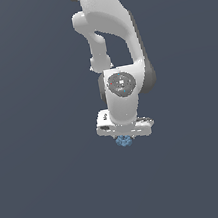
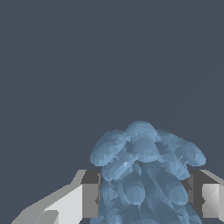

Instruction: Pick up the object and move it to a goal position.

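The object (image 1: 123,141) is a tiny lumpy light-blue thing that peeks out just under the white gripper's hand in the exterior view. In the wrist view the object (image 2: 144,175) fills the space between the two fingers (image 2: 89,200), which press on both its sides. My gripper (image 2: 144,199) is shut on it. In the exterior view the gripper (image 1: 124,138) hangs straight down from the white arm, and its fingers are mostly hidden behind the hand.
Plain dark grey-blue background all around in both views. The white arm (image 1: 111,39) comes down from the top middle of the exterior view. No other objects or goal marker show.
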You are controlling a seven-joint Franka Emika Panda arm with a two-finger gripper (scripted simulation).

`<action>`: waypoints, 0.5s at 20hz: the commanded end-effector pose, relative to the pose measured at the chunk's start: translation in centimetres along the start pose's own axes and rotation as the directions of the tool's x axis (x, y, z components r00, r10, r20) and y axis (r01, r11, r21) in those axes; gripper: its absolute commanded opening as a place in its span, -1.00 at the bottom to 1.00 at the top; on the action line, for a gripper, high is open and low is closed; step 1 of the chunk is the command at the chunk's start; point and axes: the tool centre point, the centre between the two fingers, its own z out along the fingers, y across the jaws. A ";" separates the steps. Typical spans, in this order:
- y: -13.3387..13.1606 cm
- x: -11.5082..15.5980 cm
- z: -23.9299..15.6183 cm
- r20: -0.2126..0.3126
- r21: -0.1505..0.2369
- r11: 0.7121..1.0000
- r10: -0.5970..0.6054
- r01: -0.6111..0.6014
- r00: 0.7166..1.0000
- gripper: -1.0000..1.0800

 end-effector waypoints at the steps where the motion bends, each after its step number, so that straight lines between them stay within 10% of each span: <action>1: 0.6 1.2 -1.7 0.000 0.000 1.000 0.000 0.000 1.000 -1.00; 10: 1.9 4.0 -5.5 0.000 0.000 1.000 0.000 0.000 1.000 -1.00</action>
